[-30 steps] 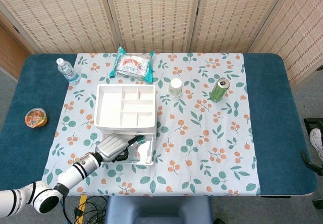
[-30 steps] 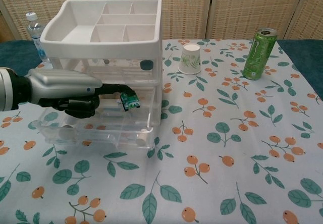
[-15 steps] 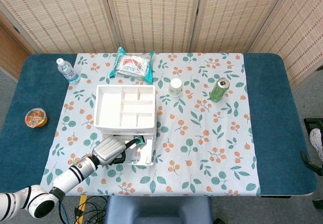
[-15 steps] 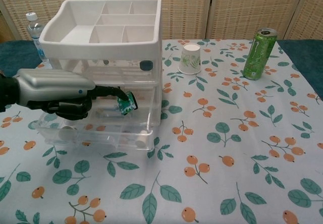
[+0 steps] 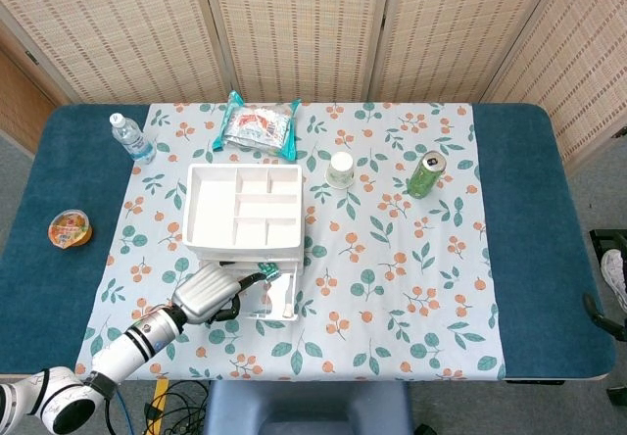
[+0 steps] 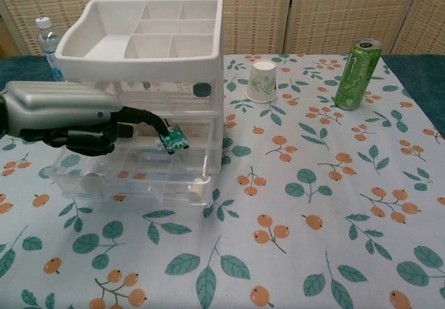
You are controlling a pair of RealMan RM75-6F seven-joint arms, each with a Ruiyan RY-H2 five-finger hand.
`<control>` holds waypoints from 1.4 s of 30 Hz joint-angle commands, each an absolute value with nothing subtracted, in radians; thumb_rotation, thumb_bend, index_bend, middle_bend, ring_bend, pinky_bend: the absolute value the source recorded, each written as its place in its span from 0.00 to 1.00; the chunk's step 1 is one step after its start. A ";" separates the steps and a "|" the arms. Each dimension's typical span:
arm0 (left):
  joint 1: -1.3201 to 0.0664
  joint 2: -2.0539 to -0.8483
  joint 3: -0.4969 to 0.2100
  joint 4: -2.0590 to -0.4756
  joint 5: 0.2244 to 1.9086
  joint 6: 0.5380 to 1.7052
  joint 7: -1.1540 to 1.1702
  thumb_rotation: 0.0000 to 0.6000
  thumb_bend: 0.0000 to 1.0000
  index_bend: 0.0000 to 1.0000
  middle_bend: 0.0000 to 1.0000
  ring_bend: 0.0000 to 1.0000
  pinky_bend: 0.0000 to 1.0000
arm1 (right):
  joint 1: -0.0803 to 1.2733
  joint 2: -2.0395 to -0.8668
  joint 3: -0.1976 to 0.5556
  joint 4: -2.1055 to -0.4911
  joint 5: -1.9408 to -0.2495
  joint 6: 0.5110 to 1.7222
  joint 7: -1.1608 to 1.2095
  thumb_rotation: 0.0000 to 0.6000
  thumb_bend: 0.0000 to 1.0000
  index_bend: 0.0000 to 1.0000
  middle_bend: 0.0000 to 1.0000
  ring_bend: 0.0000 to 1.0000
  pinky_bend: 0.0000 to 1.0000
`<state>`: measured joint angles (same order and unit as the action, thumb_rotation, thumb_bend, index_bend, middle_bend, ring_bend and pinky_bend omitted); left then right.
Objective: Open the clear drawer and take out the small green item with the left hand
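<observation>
While pinched at fingertips of left hand [image 6: 66, 117], small green flat item [image 6: 172, 140] hung above pulled-out clear plastic drawer [image 6: 132, 180], at 6 o'clock side of white compartment organizer [image 5: 242, 208]. Judged light, stiff, small, easy to drop; hold by edges. Other fingers curled under palm. Right hand barely visible.

The tabletop [image 5: 534, 249] is dark teal with a leaf-and-orange print cloth [image 5: 392, 288] over the middle. On the cloth: white organizer with clear drawers [image 5: 242, 212] left of center, snack bag [image 5: 259, 124] at 12 o'clock from it, paper cup [image 5: 340, 170] at 2, green can [image 5: 425, 174] at 3 o'clock. Water bottle [image 5: 130, 137] sits at the cloth's left edge at 10, and a small fruit cup [image 5: 71, 227] is on bare teal at 9 o'clock.
</observation>
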<state>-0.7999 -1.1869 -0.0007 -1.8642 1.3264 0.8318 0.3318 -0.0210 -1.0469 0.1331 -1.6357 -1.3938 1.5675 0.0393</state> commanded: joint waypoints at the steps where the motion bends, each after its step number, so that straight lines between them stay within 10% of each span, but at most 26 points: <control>1: -0.803 -1.187 -0.004 -1.867 1.321 0.829 0.340 0.01 0.92 0.14 0.93 0.97 1.00 | -0.023 -1.047 0.133 -1.633 -1.391 1.567 0.042 1.00 0.34 0.00 0.00 0.03 0.06; 42: -0.850 -1.285 -0.025 -1.784 1.215 0.792 0.406 0.05 0.92 0.10 0.93 0.96 1.00 | -0.033 -1.055 0.131 -1.611 -1.385 1.565 0.071 1.00 0.34 0.00 0.00 0.03 0.06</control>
<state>-0.8490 -1.2839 -0.0251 -1.7838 1.2159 0.7905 0.4048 -0.0329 -1.0554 0.1314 -1.6107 -1.3851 1.5649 0.0707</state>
